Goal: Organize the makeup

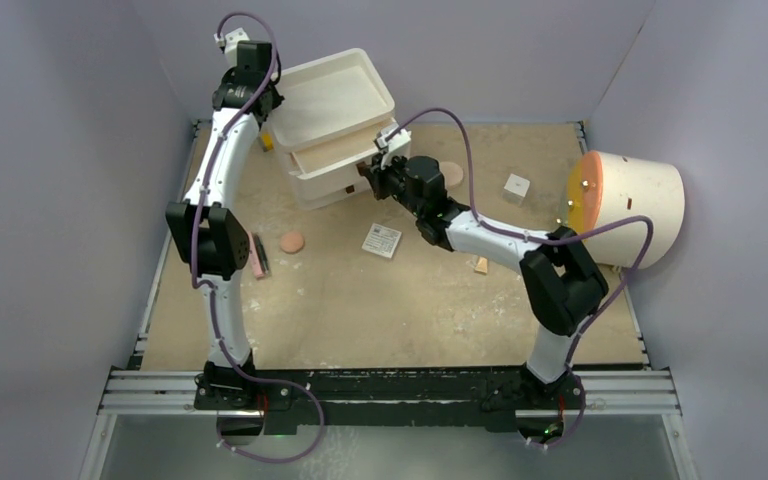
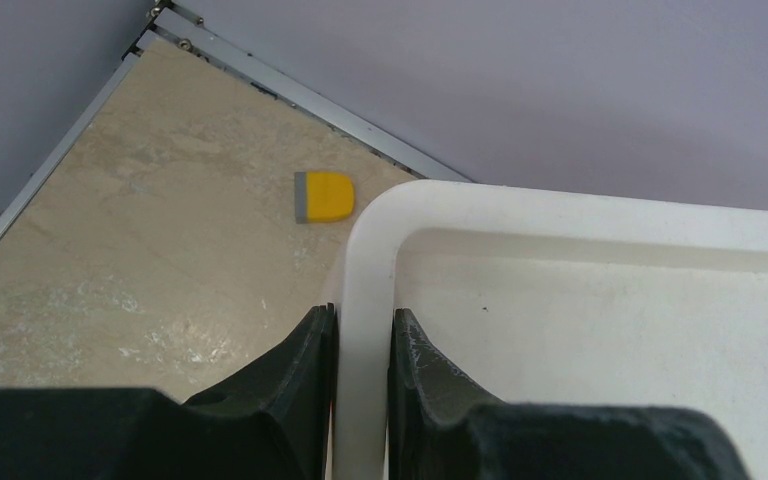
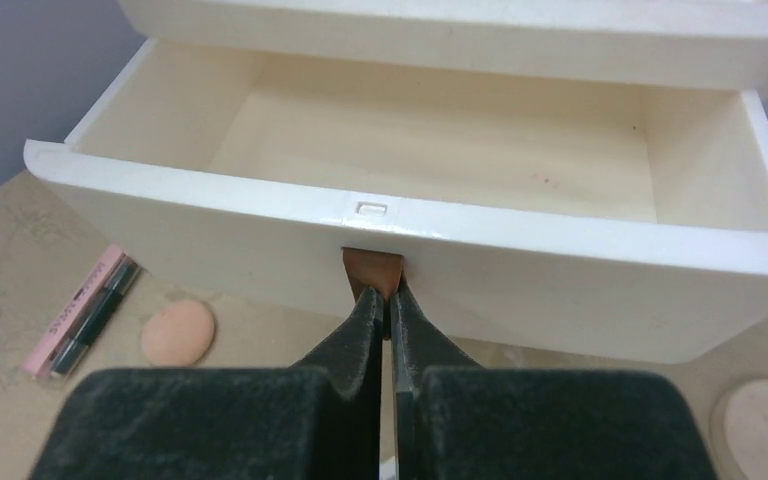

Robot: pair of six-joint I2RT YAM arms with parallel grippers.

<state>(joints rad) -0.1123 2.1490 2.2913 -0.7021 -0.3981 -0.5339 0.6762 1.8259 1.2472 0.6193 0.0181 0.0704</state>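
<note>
Your makeup lies loose on the table [image 1: 360, 310]: pink stick [image 1: 257, 255], peach disc [image 1: 291, 242] just beside it, patterned box [image 1: 382, 240] further right. Your right gripper [image 3: 385, 298] is pinched tight on the brown tab [image 3: 372, 268] of the open drawer [image 3: 520, 260]. Your left gripper [image 2: 362, 316] clamps the rim of the top tray [image 2: 580, 208].

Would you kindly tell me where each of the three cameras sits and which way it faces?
Top external: above and behind the bases, looking down on the table; both arms show whole.
Left wrist: on the left arm, facing the far-left corner and the yellow block; the left gripper clamps the top tray rim.
Right wrist: on the right arm, facing the drawer; the right gripper is shut on its brown tab.
Shared: top and right wrist views both show the pink stick and a peach disc.
</note>
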